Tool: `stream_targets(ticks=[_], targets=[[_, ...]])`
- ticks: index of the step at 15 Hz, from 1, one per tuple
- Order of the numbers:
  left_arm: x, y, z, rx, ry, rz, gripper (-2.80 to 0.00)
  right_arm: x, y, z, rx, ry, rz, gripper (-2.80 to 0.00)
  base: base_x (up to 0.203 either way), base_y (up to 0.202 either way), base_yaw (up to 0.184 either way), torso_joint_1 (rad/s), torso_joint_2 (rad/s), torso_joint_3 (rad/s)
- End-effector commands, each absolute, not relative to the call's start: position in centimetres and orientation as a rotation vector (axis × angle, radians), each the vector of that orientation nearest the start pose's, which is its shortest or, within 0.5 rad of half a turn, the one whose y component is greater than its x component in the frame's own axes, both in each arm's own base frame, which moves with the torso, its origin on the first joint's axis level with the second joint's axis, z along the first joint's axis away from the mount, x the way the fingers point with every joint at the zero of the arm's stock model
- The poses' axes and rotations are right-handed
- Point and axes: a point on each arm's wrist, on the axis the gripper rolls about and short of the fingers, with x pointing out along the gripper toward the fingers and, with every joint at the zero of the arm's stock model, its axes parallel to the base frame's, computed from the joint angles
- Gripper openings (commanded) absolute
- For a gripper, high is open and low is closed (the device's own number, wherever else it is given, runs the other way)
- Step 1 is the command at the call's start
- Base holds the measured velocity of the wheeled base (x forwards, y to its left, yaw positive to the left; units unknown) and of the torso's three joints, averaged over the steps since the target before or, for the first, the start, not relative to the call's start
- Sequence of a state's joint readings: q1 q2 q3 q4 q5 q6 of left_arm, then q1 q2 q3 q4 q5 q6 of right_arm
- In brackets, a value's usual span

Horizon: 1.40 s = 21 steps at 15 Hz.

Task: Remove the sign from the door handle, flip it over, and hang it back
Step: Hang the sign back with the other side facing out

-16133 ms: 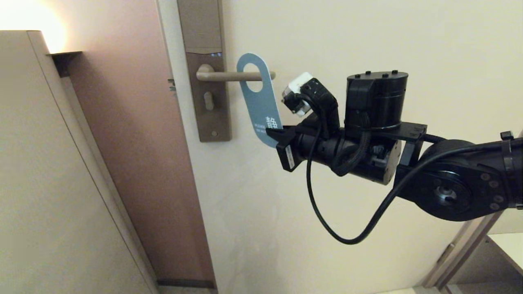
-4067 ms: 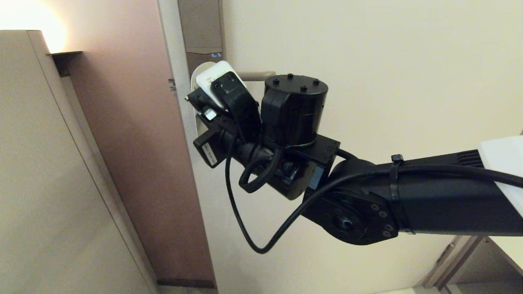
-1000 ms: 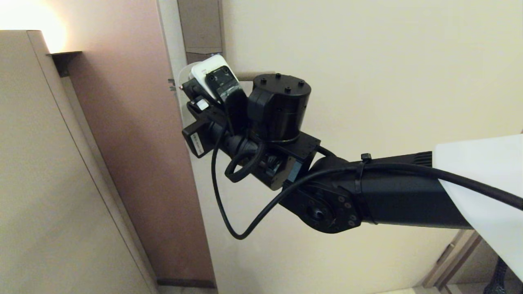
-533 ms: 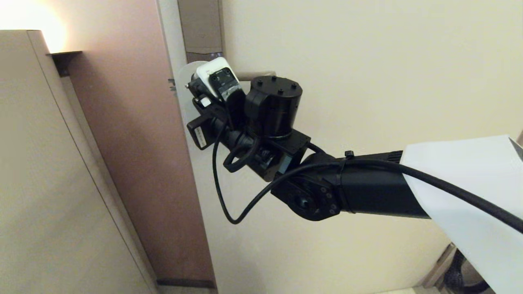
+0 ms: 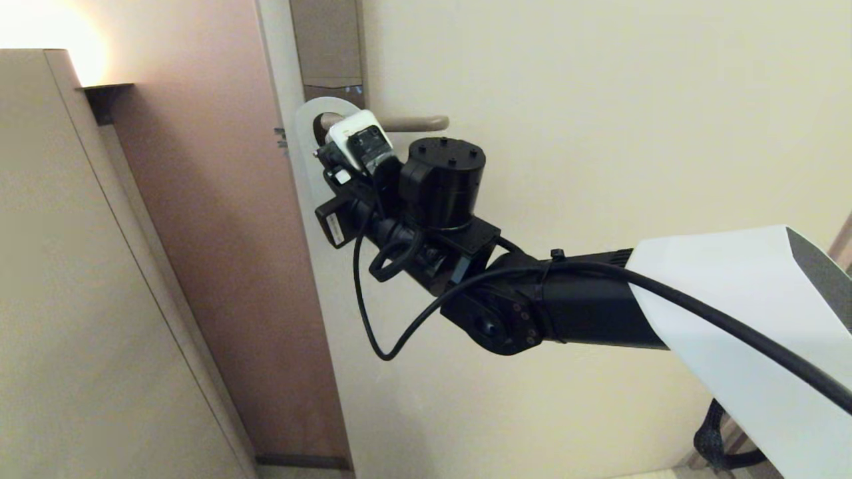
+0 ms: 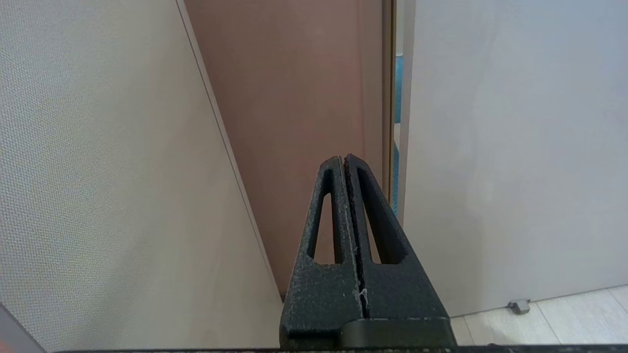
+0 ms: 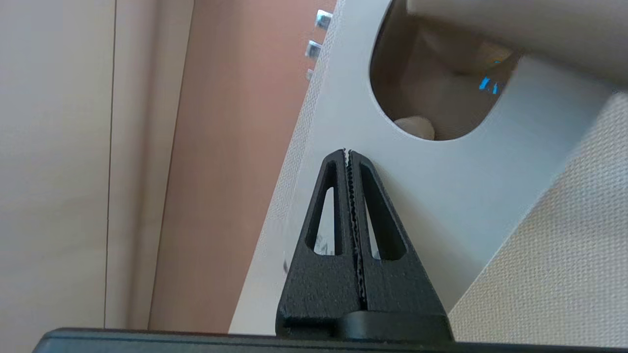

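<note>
A cream door point(image 5: 586, 100) meets a reddish-brown jamb point(image 5: 219, 233) beside a beige cabinet panel point(image 5: 66, 299).

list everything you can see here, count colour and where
sign: one, white face showing, oval hole over the door handle near the lock plate
door handle: one, beige lever, level, tip pointing away from the lock plate
lock plate: one, brownish, tall, by the door's edge
door: one, cream
door frame: one, reddish brown, beside the door's edge
cabinet: one, beige, far left of the head view
right gripper: one, black, fingers together, at the sign below its hole; whether it pinches the sign is unclear
left gripper: one, black, shut on nothing, parked low facing the door frame
</note>
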State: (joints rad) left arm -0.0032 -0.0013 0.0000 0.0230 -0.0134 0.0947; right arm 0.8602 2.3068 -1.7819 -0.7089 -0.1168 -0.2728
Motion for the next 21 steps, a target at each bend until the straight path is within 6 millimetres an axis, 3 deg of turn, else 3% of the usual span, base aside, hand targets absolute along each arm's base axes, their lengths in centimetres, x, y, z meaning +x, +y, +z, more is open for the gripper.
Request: stream_targets(ticks=[1,4,12,21], targets=[[-2.3,0.0,7.3,0.095,0.022,-0.018,-2.80,32.2,37.1,21.8,-0.171,-0.270,0.710,-2.80,0.000,0.000,0.000,0.000,0.00,0.000],[-2.3,0.0,7.3,0.095,0.022,-0.018,-2.80,32.1,36.8,22.4,-0.150,-0.313,0.698,-2.80,0.000,0.000,0.000,0.000,0.00,0.000],[-2.3,0.0,7.3,0.095,0.022,-0.018,-2.80,32.1,33.3,23.5,-0.181,-0.281,0.656,-2.80,0.000,0.000,0.000,0.000,0.00,0.000],[-2.3,0.0,7.3,0.095,0.022,-0.018,-2.80,29.7,28.9,23.4,-0.225,-0.194,0.641,-2.80,0.000,0.000,0.000,0.000,0.00,0.000]])
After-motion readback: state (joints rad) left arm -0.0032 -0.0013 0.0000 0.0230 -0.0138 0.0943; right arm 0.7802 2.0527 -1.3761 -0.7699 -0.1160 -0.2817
